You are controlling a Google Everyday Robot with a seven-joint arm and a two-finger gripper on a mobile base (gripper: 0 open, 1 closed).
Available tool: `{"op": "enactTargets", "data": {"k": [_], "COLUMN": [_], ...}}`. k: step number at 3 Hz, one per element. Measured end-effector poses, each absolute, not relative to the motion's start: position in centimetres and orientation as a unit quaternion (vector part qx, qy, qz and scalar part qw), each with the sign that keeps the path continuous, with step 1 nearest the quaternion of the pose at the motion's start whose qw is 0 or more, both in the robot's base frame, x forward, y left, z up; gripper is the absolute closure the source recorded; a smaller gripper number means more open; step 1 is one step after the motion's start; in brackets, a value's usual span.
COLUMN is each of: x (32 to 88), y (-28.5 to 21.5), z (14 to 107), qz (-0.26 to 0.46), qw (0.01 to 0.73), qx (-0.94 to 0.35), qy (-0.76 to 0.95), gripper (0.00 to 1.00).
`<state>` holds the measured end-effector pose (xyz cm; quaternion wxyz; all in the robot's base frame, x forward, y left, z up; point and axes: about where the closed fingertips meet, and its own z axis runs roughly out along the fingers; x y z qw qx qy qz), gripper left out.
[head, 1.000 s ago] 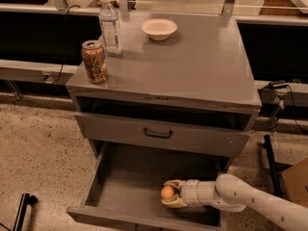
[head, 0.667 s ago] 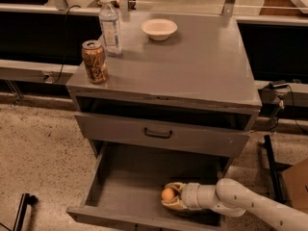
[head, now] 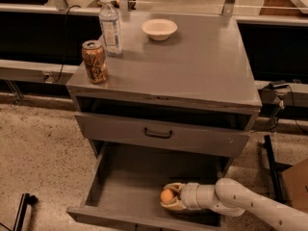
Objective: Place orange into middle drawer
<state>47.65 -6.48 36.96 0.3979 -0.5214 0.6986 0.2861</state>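
Observation:
The orange [head: 167, 195] is between the fingers of my gripper [head: 169, 197], low inside the open middle drawer [head: 125, 186], near its front right part. The gripper is opening around the orange, and its pale fingers [head: 174, 206] wrap above and below the fruit. The white arm [head: 240, 203] reaches in from the right over the drawer's side. I cannot tell whether the orange touches the drawer floor.
Above the open drawer is a closed grey drawer with a black handle [head: 158, 134]. On the cabinet top [head: 192, 66] stand a soda can [head: 95, 61], a water bottle [head: 110, 25] and a white bowl [head: 159, 29]. Speckled floor lies to the left.
The gripper with the orange has started to open inside the drawer. Nothing else has moved.

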Motion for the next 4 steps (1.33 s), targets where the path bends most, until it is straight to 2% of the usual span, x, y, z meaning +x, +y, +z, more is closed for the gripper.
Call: {"op": "enactTargets", "data": {"k": [1,2,3,4], "x": [47.6,47.4,47.1,46.4], "y": [-6.3,-6.4,-7.1,-8.9], "z": [36.9,38.5,40.9,43.8], "qz": [0.288,0.292,0.298,0.314], "qw": [0.398,0.410,0.434,0.478], "qx": [-0.522,-0.517,-0.512,-0.496], "qy": [0.698,0.693,0.679,0.654], "gripper": [0.13,0.00,0.05,0.05]}}
